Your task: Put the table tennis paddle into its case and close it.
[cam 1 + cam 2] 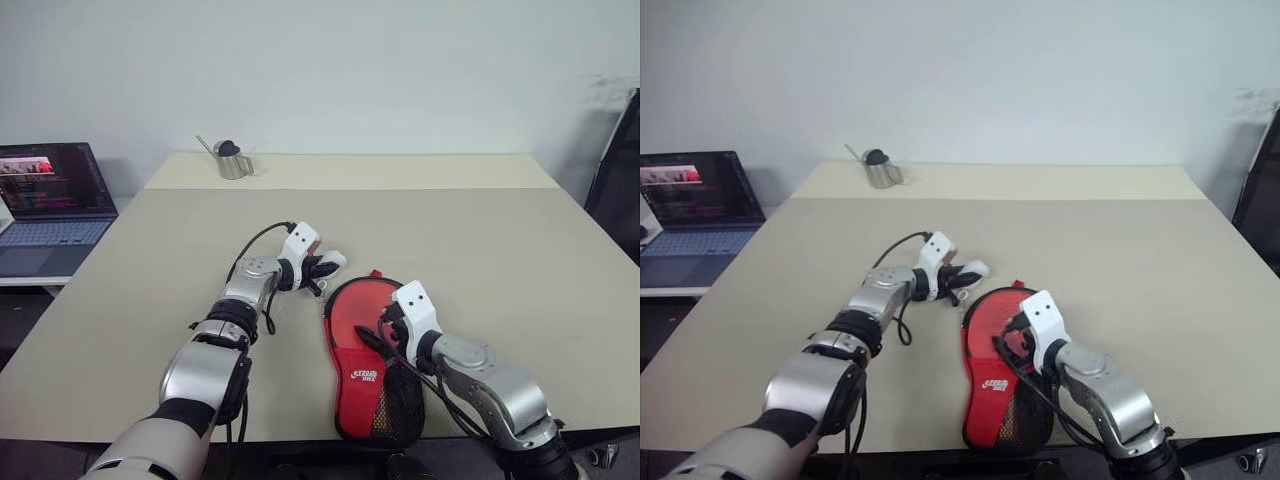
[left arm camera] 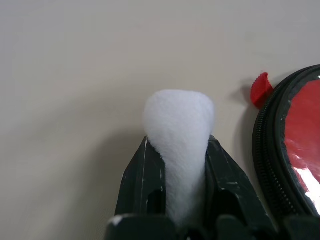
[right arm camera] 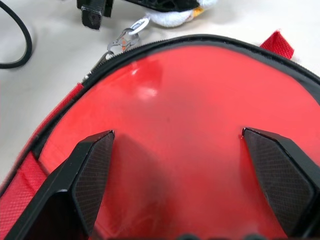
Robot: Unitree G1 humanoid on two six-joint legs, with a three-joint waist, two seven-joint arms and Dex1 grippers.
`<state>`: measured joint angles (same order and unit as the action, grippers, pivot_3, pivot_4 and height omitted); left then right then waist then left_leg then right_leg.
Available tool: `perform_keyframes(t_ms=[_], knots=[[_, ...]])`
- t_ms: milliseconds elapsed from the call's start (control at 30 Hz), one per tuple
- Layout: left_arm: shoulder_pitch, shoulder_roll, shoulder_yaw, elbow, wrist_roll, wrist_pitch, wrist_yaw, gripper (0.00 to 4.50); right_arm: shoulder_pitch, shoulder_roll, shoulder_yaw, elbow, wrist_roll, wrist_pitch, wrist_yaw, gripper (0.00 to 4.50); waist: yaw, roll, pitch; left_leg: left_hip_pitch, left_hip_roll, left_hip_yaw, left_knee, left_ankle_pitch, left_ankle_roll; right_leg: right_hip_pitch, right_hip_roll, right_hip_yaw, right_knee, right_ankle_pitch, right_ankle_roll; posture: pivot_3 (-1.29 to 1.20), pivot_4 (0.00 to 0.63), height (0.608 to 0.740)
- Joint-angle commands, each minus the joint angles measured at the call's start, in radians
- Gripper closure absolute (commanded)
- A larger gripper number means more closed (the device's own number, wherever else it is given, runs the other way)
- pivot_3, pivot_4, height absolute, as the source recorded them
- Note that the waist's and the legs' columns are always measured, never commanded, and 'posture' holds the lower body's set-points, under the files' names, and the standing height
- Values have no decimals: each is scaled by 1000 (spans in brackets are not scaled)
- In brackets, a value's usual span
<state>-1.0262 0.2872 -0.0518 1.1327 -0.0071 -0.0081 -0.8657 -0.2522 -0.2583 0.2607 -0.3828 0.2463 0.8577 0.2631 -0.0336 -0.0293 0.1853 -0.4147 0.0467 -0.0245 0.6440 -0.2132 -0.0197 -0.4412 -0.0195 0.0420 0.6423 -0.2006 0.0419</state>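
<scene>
A wide beige table [image 1: 480,230] stands against a plain pale wall, with a seam running across its far part. At the far left, on a lower side surface, sits one open laptop [image 1: 50,205], its screen lit and its left edge cut off by the frame. Toward the back left of the table stands one small metal cup [image 1: 233,160] with a dark item and a thin stick in it; what these are cannot be made out. Near the table's middle, the left gripper [image 1: 325,265] has its two black fingers pressed together on a soft white fluffy tuft [image 2: 177,130], which hangs by a small metal clip [image 3: 122,37] from the zipper at the case's rim. Just to its right lies one case [image 1: 365,360], red side up with a white logo and black mesh pocket, its narrow end hanging over the near table edge. The paddle itself is hard to tell apart from the glossy red surface seen inside the case's black zipper rim. The right gripper [image 3: 175,165] hovers over that red surface with its fingers spread wide apart, holding nothing. At the far right, a dark chair [image 1: 615,180] is cut off.
</scene>
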Motion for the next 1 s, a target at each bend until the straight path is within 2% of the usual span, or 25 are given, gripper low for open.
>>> perform_keyframes(t_ms=[33, 267, 500, 833, 1000], knots=[[-1, 21, 25, -66, -26, 4, -26, 4016, 34, 8, 20, 90, -17, -22, 18, 0, 0, -1, 0, 0, 0, 0, 0, 0, 0, 0, 0, 0, 0, 0, 0, 0, 150, 740], [-23, 3, -40, -37, 44, -50, -30, 4016, 45, 19, 8, 130, -31, -36, 32, 0, 1, -7, -4, 5, 0, 0, 0, 0, 0, 4, 0, 0, 1, 0, 0, 0, 150, 740], [-156, -110, -117, 97, 150, -145, 37, 4017, 53, 45, 4, 150, -41, -29, 28, 0, 4, -13, -8, 5, 0, 0, 1, 0, 0, 5, 0, 0, -1, 0, 0, 0, 150, 740], [-217, -197, -148, 190, 254, -188, 180, 4031, 76, 66, -16, 151, -40, -19, 20, 0, 3, -13, -8, 5, 0, 0, 0, 0, 0, 6, 0, 0, -1, 0, 0, 0, 150, 740], [-233, -246, -143, 213, 294, -191, 316, 4031, 102, 71, -17, 142, -38, -10, 19, 0, 6, -13, -9, 5, 0, 0, 0, 0, -1, 6, -1, 0, -2, 0, 0, 0, 150, 740]])
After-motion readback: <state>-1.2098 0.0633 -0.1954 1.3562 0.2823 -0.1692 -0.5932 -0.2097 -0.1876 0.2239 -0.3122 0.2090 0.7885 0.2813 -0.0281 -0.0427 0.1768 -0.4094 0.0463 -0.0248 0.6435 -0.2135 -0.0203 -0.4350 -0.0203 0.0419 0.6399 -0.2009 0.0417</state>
